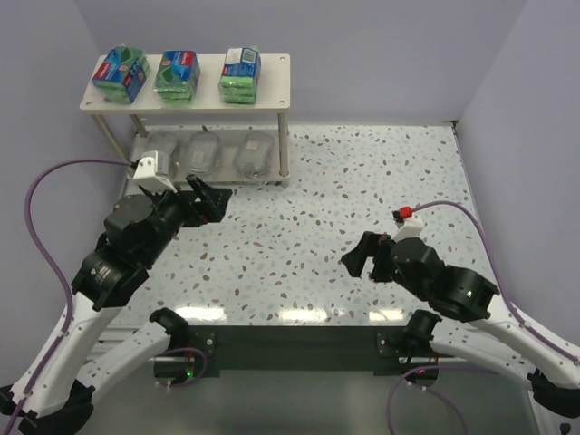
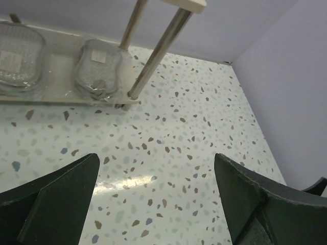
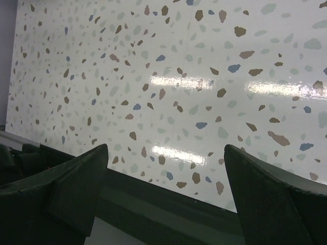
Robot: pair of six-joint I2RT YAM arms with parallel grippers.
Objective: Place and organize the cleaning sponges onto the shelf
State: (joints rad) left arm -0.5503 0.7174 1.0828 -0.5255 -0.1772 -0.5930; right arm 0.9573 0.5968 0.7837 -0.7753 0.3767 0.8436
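Top external: three green sponges (image 1: 178, 74) lie on the shelf (image 1: 275, 86) top board, three silvery scourers (image 1: 204, 152) on its lower board. The left claw (image 1: 210, 195) and right claw (image 1: 365, 261) gape wide, empty. Task appears finished.

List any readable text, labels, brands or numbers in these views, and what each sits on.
No text is readable in any view.
Green sponge packs on the top board of the shelf: blue-red labels, print too small and blurred to read.
Scourer pack on the lower board: pale square label, blurred and unreadable.
Nothing else shows lettering.
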